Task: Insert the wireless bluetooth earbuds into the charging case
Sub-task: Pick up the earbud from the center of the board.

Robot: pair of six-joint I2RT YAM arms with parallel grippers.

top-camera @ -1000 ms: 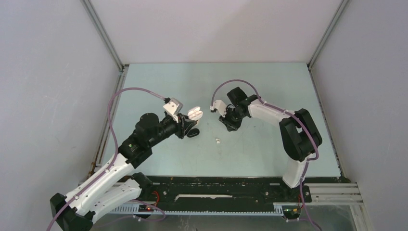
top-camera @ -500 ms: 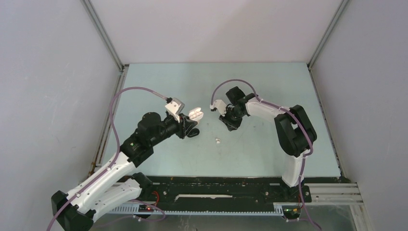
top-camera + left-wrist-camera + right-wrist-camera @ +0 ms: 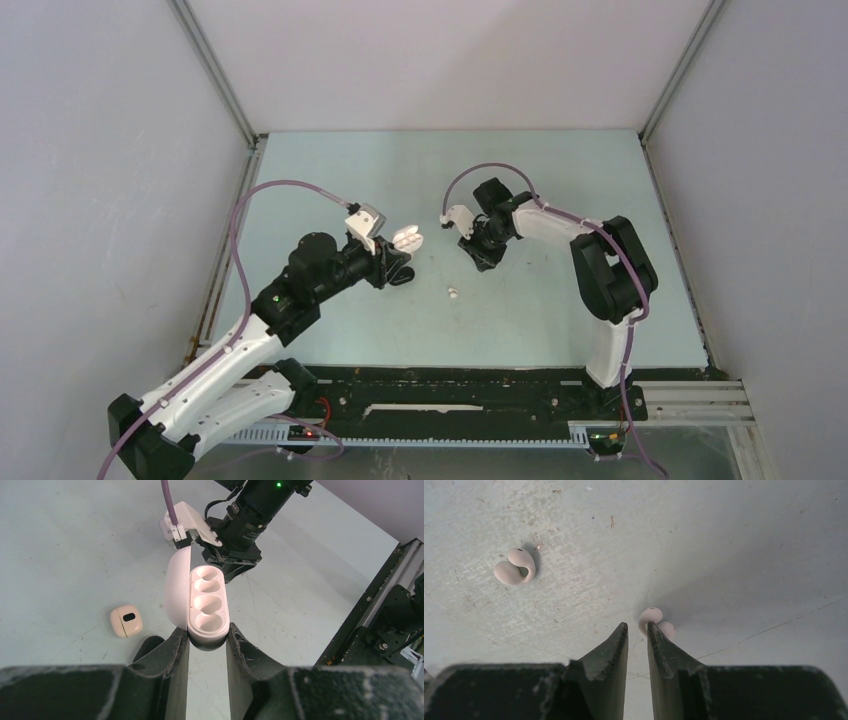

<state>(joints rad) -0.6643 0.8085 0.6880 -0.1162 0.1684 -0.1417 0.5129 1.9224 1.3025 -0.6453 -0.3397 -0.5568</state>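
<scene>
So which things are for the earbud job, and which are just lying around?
For the job: open charging case, held in the left gripper; curled beige earbud; second earbud, by the right gripper.
Just there: purple cable; dirt specks on the table.

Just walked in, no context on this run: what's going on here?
The left end effector holds the charging case with its lid open and its cavities empty. The right end effector is down at the table, jaws a narrow gap apart. A beige earbud sits right beside one fingertip, not gripped. A second earbud lies further off. No bud is in the case yet.
</scene>
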